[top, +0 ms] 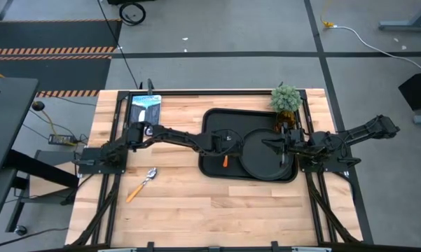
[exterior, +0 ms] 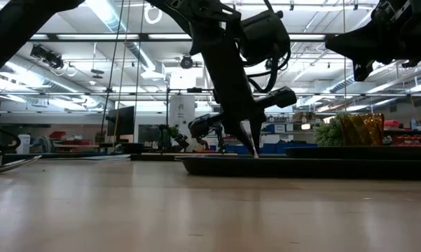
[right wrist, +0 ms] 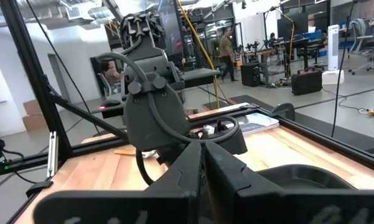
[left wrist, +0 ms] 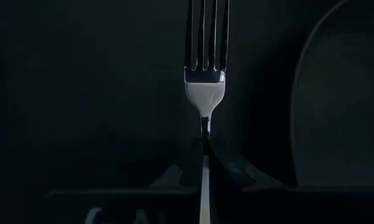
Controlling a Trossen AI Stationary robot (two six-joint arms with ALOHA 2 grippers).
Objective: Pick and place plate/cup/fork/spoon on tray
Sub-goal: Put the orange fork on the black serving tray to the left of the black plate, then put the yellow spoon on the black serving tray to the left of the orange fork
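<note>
The black tray [top: 211, 120] lies right of the table's middle, with the round black plate [top: 256, 162] on its right half. My left gripper [top: 229, 143] points down over the tray's left half and is shut on the fork [left wrist: 205, 62]. The fork's orange handle [top: 225, 161] sticks out toward the near edge. My right gripper [top: 275, 146] hovers shut and empty over the plate. The spoon [top: 141, 184] lies flat on the wood at the near left. An amber thing [exterior: 357, 129] stands by the plant; I cannot tell whether it is the cup. My left gripper pinches the fork's narrow metal neck [left wrist: 205, 124], just behind the tines, between its two fingers. The fingers come from above, pointing down, and lie across the fork. The fork is level with its tines toward the far edge. Whether it rests on the tray floor does not show.
A potted green plant [top: 286, 98] stands at the tray's far right corner. A blue and white flat thing [top: 146, 106] lies at the far left. Bare wood runs along the table's near side. The plate [left wrist: 342, 93] lies just beside the fork.
</note>
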